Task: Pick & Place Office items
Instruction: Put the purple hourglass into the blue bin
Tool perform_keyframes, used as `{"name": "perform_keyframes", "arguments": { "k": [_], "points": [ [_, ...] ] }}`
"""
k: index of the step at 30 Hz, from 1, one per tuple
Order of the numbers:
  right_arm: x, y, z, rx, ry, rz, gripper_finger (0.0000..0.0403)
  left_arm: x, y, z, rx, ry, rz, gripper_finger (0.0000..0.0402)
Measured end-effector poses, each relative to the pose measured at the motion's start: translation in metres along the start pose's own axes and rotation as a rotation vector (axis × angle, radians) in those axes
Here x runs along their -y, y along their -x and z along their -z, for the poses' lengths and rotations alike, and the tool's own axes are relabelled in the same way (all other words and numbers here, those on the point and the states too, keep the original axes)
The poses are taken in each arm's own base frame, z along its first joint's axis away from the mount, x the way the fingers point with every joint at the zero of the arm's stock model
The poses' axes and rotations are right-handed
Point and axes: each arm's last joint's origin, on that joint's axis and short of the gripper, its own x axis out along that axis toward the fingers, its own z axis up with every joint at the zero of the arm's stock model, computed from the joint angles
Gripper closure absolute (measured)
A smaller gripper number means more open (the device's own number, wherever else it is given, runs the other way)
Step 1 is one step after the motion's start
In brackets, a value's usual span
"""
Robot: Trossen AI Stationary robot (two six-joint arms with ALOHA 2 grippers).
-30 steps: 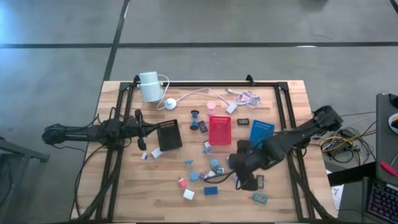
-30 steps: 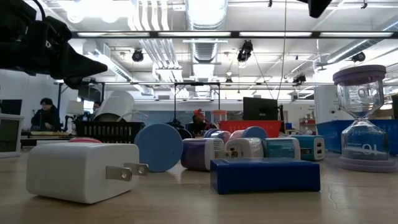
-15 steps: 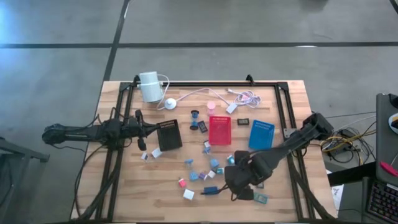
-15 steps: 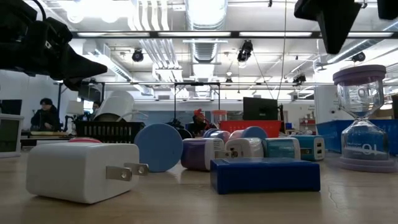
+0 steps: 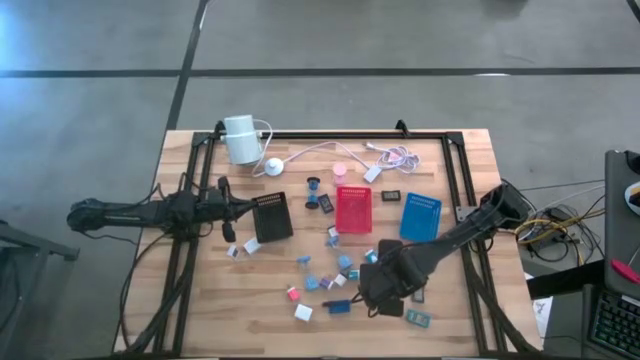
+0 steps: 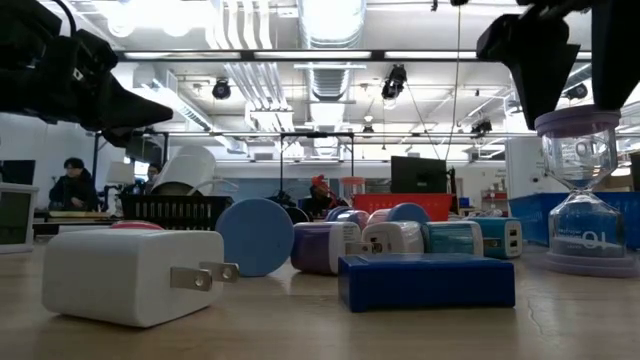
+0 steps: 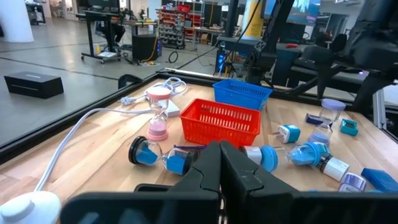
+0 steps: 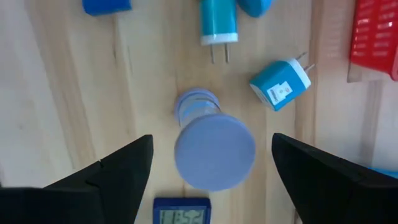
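Note:
A purple hourglass (image 8: 214, 149) stands upright on its base on the table, near the front right (image 6: 585, 200). My right gripper (image 8: 211, 140) points straight down over it and is open. One finger is on each side of the hourglass's top cap, with clear gaps between fingers and cap. In the low view the fingertips (image 6: 545, 110) reach about the height of that cap. Blue and white chargers (image 8: 281, 85), a white charger (image 6: 130, 275) and a blue block (image 6: 425, 282) lie around. My left gripper (image 7: 219, 155) waits shut at the table's left (image 5: 232, 210).
Black (image 5: 272, 216), red (image 5: 353, 209) and blue (image 5: 420, 215) trays sit mid-table. A white cylinder (image 5: 240, 138) with its cable is at the far left. A small blue clock (image 8: 183, 216) lies right beside the hourglass. Another clock (image 5: 418, 318) lies near the front edge.
My right gripper has come down and moved a little toward the table's near left. Its fingers have entered the low view from above and now stand on either side of the purple hourglass's top. Nothing on the table has moved.

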Motion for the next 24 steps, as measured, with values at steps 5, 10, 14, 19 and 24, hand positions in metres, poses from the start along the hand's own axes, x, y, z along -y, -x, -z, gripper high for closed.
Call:
{"name": "perform_keyframes", "arguments": {
  "k": [5,10,14,19,24],
  "points": [
    [0.003,-0.006,0.001,-0.007,-0.001,0.004,0.0103,0.0,0.0,0.001,-0.008,-0.002,-0.001,0.0399],
    [0.003,-0.007,0.001,-0.007,0.008,0.004,0.0119,0.0,-0.001,0.001,-0.013,-0.003,-0.002,0.0399],
    [0.004,-0.011,0.001,-0.006,0.004,0.001,0.0143,0.0,-0.001,0.001,-0.018,-0.004,-0.002,0.0399],
    [0.007,-0.017,0.002,-0.025,0.002,0.01,0.0183,0.0,-0.001,0.002,-0.02,-0.005,-0.003,0.0399],
    [0.009,-0.017,0.002,-0.04,0.002,-0.003,0.0208,0.0,-0.001,0.002,-0.022,-0.005,-0.003,0.0399]
  ]
}}
